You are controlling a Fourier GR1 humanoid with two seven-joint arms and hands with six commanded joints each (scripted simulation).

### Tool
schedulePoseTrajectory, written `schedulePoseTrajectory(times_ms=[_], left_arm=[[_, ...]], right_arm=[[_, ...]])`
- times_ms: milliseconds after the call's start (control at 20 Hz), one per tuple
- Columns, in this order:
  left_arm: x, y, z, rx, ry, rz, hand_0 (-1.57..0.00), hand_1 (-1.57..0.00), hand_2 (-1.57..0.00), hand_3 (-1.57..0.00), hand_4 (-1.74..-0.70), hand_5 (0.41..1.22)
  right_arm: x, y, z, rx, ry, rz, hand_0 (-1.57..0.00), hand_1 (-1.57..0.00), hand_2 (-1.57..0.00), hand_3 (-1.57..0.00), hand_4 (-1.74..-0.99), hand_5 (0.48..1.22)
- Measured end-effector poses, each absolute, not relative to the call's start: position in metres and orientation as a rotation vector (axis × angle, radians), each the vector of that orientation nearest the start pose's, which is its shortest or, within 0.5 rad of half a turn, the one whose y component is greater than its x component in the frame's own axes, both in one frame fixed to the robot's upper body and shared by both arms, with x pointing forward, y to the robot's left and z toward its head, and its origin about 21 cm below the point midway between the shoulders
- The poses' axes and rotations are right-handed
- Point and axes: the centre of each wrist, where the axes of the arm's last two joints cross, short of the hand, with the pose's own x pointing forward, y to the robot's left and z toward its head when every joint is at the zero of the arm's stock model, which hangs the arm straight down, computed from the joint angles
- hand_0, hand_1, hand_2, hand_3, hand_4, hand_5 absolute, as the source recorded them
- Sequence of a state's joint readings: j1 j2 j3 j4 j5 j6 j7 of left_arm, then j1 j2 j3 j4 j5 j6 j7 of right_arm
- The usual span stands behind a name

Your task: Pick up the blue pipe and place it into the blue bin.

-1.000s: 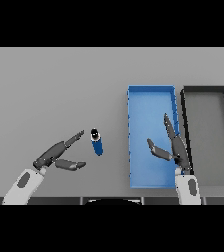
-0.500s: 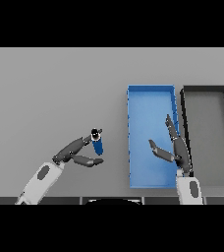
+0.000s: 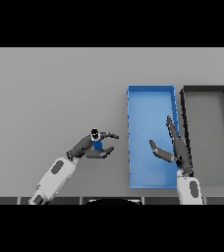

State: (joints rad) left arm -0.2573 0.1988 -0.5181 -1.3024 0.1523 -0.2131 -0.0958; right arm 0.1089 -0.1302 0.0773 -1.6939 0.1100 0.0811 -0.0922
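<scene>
The blue pipe (image 3: 97, 143), short with a dark open end at its top, stands upright on the grey table left of the blue bin (image 3: 133, 123). My left hand (image 3: 84, 146) has reached it. The fingers pass over its far side and the thumb runs along its near side, so the pipe sits between them. They are starting to curl around the pipe, and only its lower end is hidden by the thumb. My right hand (image 3: 177, 147) hovers open over the near right part of the blue bin, holding nothing.
A black bin (image 3: 185, 106) stands right beside the blue bin, at the table's right. Both bins hold nothing that I can see.
My left hand has moved forward and to the right, from beside the pipe to straddling it. The pipe looks shorter, now partly covered. The right hand has barely shifted.
</scene>
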Motion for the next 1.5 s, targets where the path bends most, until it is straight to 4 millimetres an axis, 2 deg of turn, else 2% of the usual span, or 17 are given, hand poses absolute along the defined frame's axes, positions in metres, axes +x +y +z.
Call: schedulePoseTrajectory(times_ms=[100,200,300,450,550,700,750,800,1050,1350,1500], left_arm=[[0.274,0.144,-0.026,-0.486,-1.439,-0.673,-0.85,-0.94,-1.01,-1.0,-1.48,0.969],[0.268,0.141,-0.028,-0.509,-1.463,-0.654,-1.11,-1.17,-1.21,-1.16,-1.57,1.06],[0.265,0.138,-0.028,-0.505,-1.494,-0.669,-1.28,-1.31,-1.34,-1.27,-1.63,1.118],[0.263,0.132,-0.024,-0.485,-1.541,-0.67,-1.42,-1.44,-1.45,-1.37,-1.68,1.168],[0.259,0.131,-0.019,-0.524,-1.602,-0.658,-1.47,-1.49,-1.5,-1.4,-1.7,1.187],[0.264,0.125,0.002,-0.558,-1.67,-0.659,-1.52,-1.53,-1.53,-1.43,-1.71,1.204],[0.264,0.116,0.011,-0.592,-1.694,-0.668,-1.53,-1.54,-1.54,-1.44,-1.72,1.207],[0.262,0.114,0.018,-0.611,-1.715,-0.677,-1.54,-1.54,-1.55,-1.44,-1.72,1.21],[0.265,0.106,0.049,-0.636,-1.703,-0.74,-1.56,-1.56,-1.56,-1.45,-1.73,1.217],[0.265,0.104,0.051,-0.629,-1.662,-0.767,-1.57,-1.57,-1.57,-1.44,-1.73,1.219],[0.264,0.106,0.053,-0.649,-1.68,-0.763,-1.57,-1.57,-1.57,-1.44,-1.73,1.22]], right_arm=[[0.222,-0.247,0.011,-0.068,-1.674,0.299,0.0,0.0,0.0,0.0,-1.261,0.609],[0.226,-0.247,0.013,-0.071,-1.674,0.288,0.0,0.0,0.0,0.0,-1.259,0.614],[0.226,-0.246,0.013,-0.076,-1.672,0.289,0.0,0.0,0.0,0.0,-1.258,0.615],[0.229,-0.248,0.013,-0.071,-1.676,0.297,0.0,0.0,0.0,0.0,-1.25,0.622],[0.225,-0.247,0.011,-0.073,-1.671,0.3,0.0,0.0,0.0,0.0,-1.244,0.623],[0.223,-0.246,0.011,-0.078,-1.68,0.314,0.0,0.0,0.0,0.0,-1.239,0.629],[0.226,-0.243,0.012,-0.086,-1.672,0.319,0.0,0.0,0.0,0.0,-1.228,0.629],[0.225,-0.247,0.011,-0.096,-1.668,0.317,0.0,0.0,0.0,0.0,-1.221,0.631],[0.222,-0.25,0.011,-0.086,-1.704,0.321,0.0,0.0,0.0,0.0,-1.208,0.64],[0.218,-0.251,0.005,-0.099,-1.675,0.312,0.0,0.0,0.0,0.0,-1.174,0.629],[0.214,-0.246,0.004,-0.095,-1.68,0.29,0.0,0.0,0.0,0.0,-1.192,0.628]])
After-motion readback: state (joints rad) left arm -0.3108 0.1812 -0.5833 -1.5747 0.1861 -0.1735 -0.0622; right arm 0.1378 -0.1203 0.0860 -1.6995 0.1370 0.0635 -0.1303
